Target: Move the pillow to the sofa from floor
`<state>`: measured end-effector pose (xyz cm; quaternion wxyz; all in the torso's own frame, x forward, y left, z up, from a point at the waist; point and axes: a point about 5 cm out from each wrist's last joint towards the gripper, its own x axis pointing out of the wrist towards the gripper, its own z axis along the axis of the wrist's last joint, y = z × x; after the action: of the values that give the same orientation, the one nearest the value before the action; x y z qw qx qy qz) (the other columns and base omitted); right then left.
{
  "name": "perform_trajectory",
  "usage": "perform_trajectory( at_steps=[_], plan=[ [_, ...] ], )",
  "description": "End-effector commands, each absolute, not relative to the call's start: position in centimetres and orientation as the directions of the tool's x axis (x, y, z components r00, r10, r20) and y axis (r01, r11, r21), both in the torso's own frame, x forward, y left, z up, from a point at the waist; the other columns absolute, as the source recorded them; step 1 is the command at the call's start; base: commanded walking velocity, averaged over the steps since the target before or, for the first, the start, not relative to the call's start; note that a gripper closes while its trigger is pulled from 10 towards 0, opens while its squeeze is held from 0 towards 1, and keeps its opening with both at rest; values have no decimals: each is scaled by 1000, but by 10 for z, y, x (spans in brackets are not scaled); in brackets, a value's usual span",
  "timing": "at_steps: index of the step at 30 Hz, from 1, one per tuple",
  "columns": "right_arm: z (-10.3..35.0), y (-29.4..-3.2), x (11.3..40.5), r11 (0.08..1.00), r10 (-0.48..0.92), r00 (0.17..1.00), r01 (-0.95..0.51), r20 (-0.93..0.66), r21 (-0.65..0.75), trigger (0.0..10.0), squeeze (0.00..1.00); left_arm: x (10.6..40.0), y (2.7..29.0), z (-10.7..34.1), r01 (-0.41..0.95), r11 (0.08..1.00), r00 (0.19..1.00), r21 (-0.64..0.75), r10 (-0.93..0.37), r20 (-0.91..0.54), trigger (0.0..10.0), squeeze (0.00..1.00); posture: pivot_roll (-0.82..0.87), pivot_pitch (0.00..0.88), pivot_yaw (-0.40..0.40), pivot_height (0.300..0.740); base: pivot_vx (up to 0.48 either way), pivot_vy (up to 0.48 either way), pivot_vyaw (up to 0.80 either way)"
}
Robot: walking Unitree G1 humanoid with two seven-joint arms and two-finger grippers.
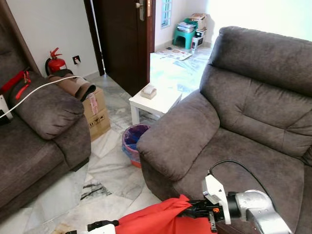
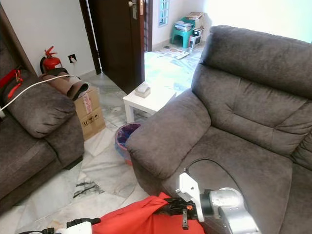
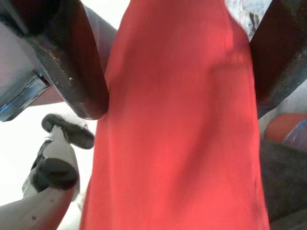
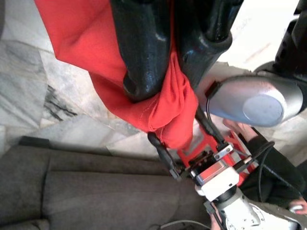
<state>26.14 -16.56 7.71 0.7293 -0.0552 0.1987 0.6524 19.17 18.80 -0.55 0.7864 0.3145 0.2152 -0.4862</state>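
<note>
Grey plush sofa (image 1: 253, 112) beside soft red pillow (image 1: 161, 219), pinched in both grippers' jaws.

We note a pale marble floor (image 1: 112, 175) with grey veining. A grey armchair (image 1: 243, 122) stands at right, a second grey couch (image 1: 39, 131) at left. Between them sit a small white side table (image 1: 153, 102), a bin (image 1: 132, 141) and a cardboard box (image 1: 97, 114). A dark wooden door (image 1: 124, 39) stands open onto a bright room. A red fire extinguisher (image 1: 55, 62) rests against the white wall (image 1: 48, 24).
</note>
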Motion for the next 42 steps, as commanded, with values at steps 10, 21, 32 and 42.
perform_trajectory(
  at_steps=[10, 21, 32, 42],
  plan=[
    [108, -161, 270, 94, 961, 68, -992, -269, 85, 10000, 0, 181, 200, -18, 906, 329, 416, 268, -572, -707, 10000, 0, 73, 53, -16, 740, 0, 0, 0],
    [104, -162, 268, 103, 952, 73, -991, -297, 85, 10000, 0, 178, 202, -22, 892, 362, 439, 271, -555, -706, 10000, 0, 77, 55, -13, 740, 0, 0, 0],
    [99, -163, 266, 113, 949, 80, -989, -304, 93, 10000, 0, 175, 203, -23, 902, 353, 415, 247, -562, -715, 0, 0, 80, 52, -10, 740, 0, 0, 0],
    [98, -163, 266, 124, 946, 90, -988, -311, 92, 10000, 0, 178, 201, -23, 908, 349, 403, 234, -569, -717, 0, 0, 79, 47, -10, 740, 0, 0, 0]
  ],
)
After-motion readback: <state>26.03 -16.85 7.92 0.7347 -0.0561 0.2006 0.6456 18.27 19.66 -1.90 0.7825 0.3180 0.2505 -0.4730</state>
